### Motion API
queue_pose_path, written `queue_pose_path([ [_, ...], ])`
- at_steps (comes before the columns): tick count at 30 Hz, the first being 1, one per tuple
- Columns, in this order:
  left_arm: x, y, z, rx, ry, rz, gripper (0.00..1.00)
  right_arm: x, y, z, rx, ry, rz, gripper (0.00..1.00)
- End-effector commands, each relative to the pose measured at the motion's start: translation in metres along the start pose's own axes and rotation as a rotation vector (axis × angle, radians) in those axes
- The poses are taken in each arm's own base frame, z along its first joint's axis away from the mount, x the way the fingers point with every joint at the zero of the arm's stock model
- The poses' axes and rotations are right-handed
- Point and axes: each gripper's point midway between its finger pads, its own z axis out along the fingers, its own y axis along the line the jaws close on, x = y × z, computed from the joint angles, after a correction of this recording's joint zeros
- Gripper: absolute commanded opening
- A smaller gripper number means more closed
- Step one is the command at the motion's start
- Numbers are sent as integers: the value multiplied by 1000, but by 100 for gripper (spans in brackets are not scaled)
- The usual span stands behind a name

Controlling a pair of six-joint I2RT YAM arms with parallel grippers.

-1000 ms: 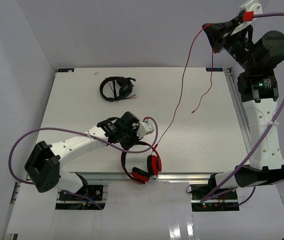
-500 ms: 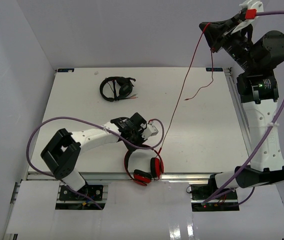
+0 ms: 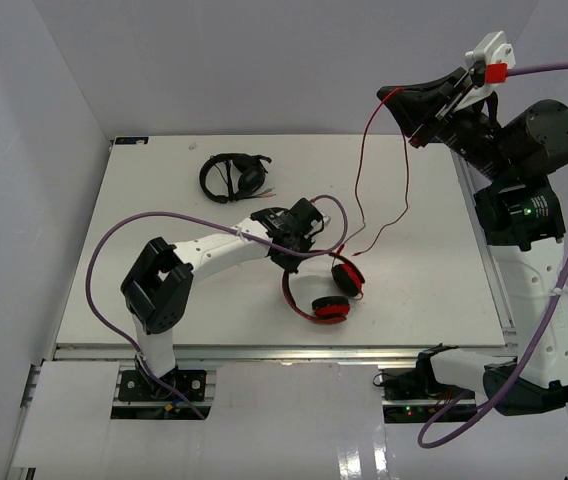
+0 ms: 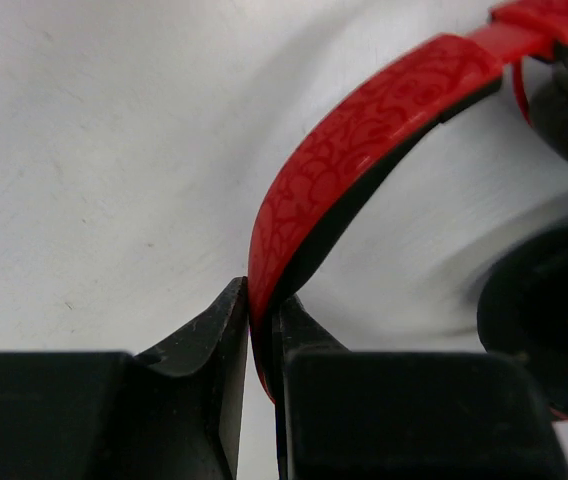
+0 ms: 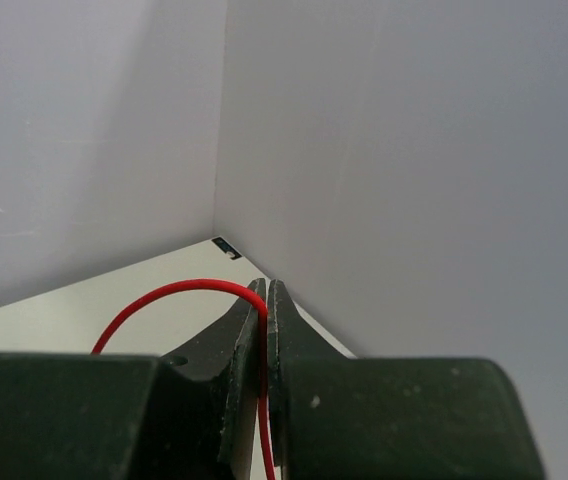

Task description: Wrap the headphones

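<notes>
Top external view: the red over-ear headphones (image 3: 330, 309), with a red headband and black-padded round earcups, lie on the white table (image 3: 144, 220) a little right of centre. The headband arcs out to the left and the two earcups sit close together on the right. The left gripper (image 4: 260, 305) reaches down onto the headband. In the left wrist view its two black fingers (image 4: 199, 345) are closed tight on the band's edge, red patterned surface outward and black lining inward, with no gap showing beside the band. One earcup fills the right side of that view, blurred.

From the headphones the thin red cable (image 5: 179, 285) climbs off the table to the right gripper (image 5: 266, 295), which is held high over the far right part of the table, in front of the grey back wall (image 3: 264, 60). Two strands hang below it – both come down toward the table just beyond the far earcup. In the right wrist view the dark fingers are pressed nearly together with the cable pinched between them; it curves out in a red arc to the left of the tips.

An all-black pair of headphones (image 3: 232, 177) lies folded at the far left of the table, well apart from the red pair. Purple hoses (image 3: 104, 245) loop along both white arms.
</notes>
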Motion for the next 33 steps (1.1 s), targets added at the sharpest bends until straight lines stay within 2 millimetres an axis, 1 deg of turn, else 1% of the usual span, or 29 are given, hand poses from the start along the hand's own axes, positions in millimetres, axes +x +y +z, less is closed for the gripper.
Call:
queue_pose_path([
  [1,-66,2,-34,-32,-201,-243,0,20,7,-2,-13,47,20,8],
  [4,-77,1,-40,-35,-230,-332,0,25,8,-3,-13,58,19,8],
  [7,-80,4,-40,-56,-247,-393,0,25,9,-2,-17,59,20,8],
  [12,-77,22,-32,-151,-265,-444,0,16,14,-1,-36,47,23,8],
  [14,-74,32,-26,-198,-260,-447,0,5,15,-1,-43,29,10,8],
  [15,-72,37,-22,-215,-252,-453,0,-4,16,-1,-45,13,-1,8],
  [16,-69,46,-16,-234,-245,-466,0,-19,19,-3,-51,-15,-23,8],
  [17,-67,52,-13,-243,-244,-478,0,-29,21,-4,-58,-32,-33,8],
  [19,-65,65,-9,-257,-246,-507,0,-41,25,-6,-73,-54,-33,8],
  [20,-66,68,-8,-257,-250,-518,0,-47,30,-8,-89,-63,-33,8],
  [23,-74,80,-11,-269,-279,-549,0,-48,41,-13,-129,-62,-3,8],
  [24,-76,83,-11,-274,-284,-553,0,-42,42,-13,-135,-51,8,8],
  [26,-81,89,-13,-283,-296,-557,0,-39,46,-16,-153,-43,23,8],
  [30,-88,104,-16,-306,-313,-573,0,-41,57,-22,-191,-43,43,8],
  [32,-91,113,-20,-322,-327,-596,0,-36,62,-25,-211,-31,68,8],
  [33,-94,118,-24,-330,-343,-614,0,-28,66,-27,-223,-15,99,8],
])
